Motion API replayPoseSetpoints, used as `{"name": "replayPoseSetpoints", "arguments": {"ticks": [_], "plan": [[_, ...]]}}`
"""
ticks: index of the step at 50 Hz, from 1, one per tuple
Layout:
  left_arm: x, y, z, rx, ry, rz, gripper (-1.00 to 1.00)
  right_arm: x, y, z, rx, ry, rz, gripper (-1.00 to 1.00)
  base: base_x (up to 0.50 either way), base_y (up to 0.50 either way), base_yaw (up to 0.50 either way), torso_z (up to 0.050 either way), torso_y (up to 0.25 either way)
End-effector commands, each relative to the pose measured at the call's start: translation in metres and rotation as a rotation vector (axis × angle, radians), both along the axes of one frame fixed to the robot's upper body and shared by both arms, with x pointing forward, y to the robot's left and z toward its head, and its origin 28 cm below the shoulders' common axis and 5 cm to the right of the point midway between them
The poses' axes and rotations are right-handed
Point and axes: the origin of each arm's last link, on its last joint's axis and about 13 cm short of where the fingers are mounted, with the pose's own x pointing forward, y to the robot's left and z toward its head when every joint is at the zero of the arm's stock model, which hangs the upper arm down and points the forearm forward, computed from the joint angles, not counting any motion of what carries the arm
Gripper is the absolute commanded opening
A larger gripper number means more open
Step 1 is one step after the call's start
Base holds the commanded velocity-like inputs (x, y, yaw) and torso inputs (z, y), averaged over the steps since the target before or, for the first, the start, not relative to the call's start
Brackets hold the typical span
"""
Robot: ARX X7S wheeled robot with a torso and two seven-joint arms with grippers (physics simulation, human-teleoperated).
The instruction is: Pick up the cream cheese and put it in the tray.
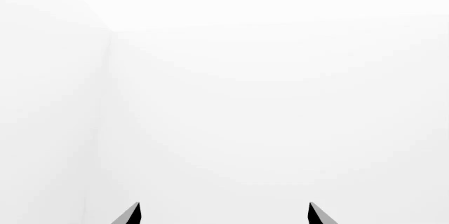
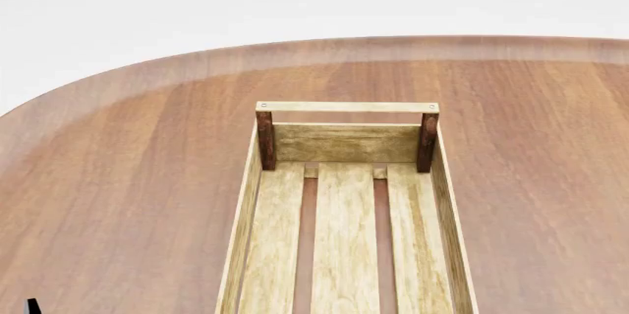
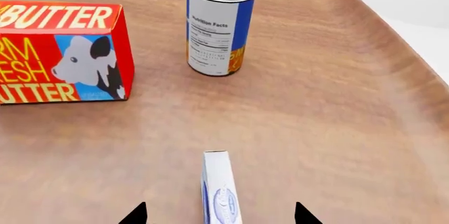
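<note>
The cream cheese (image 3: 220, 192) is a thin white box with a dark blue oval logo, standing on its narrow edge on the wooden table in the right wrist view. My right gripper (image 3: 220, 214) is open, with the box between its two fingertips and a gap on each side. The tray (image 2: 346, 148), a light wooden slatted crate with dark corner posts, lies in the middle of the head view, with nothing in the part that shows. My left gripper (image 1: 224, 213) is open and empty, facing white walls. Only a dark tip shows at the head view's lower left corner (image 2: 32, 306).
A red-orange butter box (image 3: 60, 50) stands on the table beyond the cream cheese. A cylindrical can (image 3: 217, 27) with a blue and white label stands next to it. The round table's edge (image 3: 393, 24) runs to the right of the can, with bare table between.
</note>
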Motion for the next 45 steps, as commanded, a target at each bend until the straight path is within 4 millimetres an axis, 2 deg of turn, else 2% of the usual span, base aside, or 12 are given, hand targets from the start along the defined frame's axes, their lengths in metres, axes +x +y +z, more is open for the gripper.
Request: {"name": "replayPoseSetpoints", "arguments": {"ticks": [1,45], "plan": [[0.0,0.0,-0.001,0.0,0.001,-0.001,1.0,0.003,-0.001,-0.008,0.01,0.021,-0.004,1.0,0.0,0.0,0.0,0.0,0.0],[0.001,0.0,-0.001,-0.001,0.001,0.009,1.0,0.006,-0.009,-0.032,0.041,0.085,-0.035,1.0,0.0,0.0,0.0,0.0,0.0]]}}
